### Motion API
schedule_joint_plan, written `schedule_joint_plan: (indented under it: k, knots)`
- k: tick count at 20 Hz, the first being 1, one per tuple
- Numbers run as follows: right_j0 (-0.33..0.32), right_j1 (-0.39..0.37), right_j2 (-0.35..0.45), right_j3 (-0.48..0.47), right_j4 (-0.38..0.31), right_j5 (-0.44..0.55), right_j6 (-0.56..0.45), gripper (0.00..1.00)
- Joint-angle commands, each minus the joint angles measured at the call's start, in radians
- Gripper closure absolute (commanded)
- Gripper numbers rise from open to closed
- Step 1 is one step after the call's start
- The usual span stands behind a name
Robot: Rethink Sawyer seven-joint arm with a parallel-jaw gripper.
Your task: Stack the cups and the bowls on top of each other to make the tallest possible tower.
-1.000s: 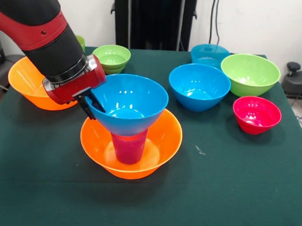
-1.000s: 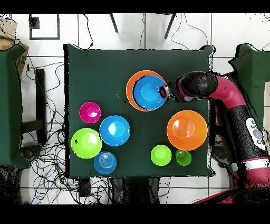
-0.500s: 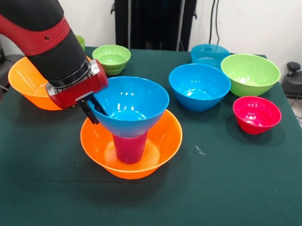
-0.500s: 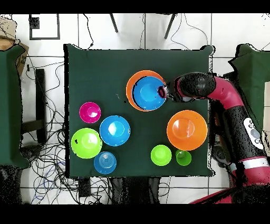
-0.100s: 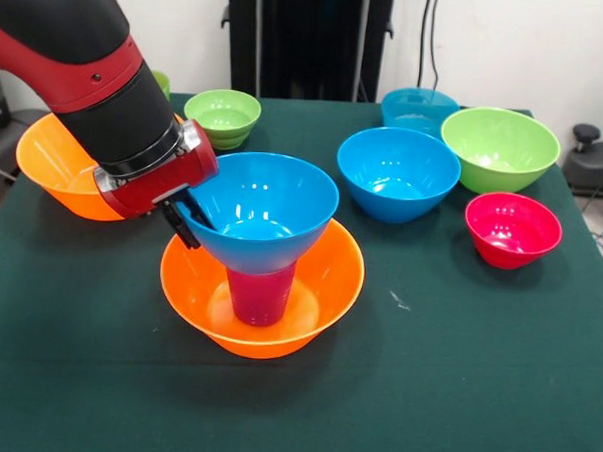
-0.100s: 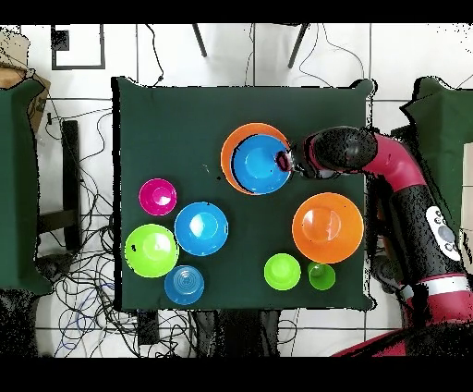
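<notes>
Gripper [image 5: 187,219] clamps the blue bowl [image 5: 257,209] atop the purple-magenta cup [image 5: 260,292] in the orange bowl [image 5: 324,287]; seven pieces beside this tower remain unstacked.

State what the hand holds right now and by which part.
The hand grips the blue bowl by its rim, one finger inside, one outside, on the side toward the arm. The bowl sits on the magenta cup.

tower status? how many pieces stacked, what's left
Done: three pieces up. The orange bowl holds the purple-magenta cup, and a blue bowl sits on that cup.
In hand: the gripper is at the blue bowl's rim, one finger inside it; grip unclear.
Left: second orange bowl, another blue bowl, teal bowl, three lime bowls, red-pink bowl all loose.
</notes>
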Motion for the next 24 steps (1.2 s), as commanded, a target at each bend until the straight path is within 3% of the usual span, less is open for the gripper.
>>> schedule_joint_plan:
  k: [1,24]
  knots:
    - [0.033,0.037,-0.041,0.005,-0.086,-0.078,-0.212,1.00]
    - [0.042,0.034,-0.048,0.003,-0.095,-0.081,-0.203,1.00]
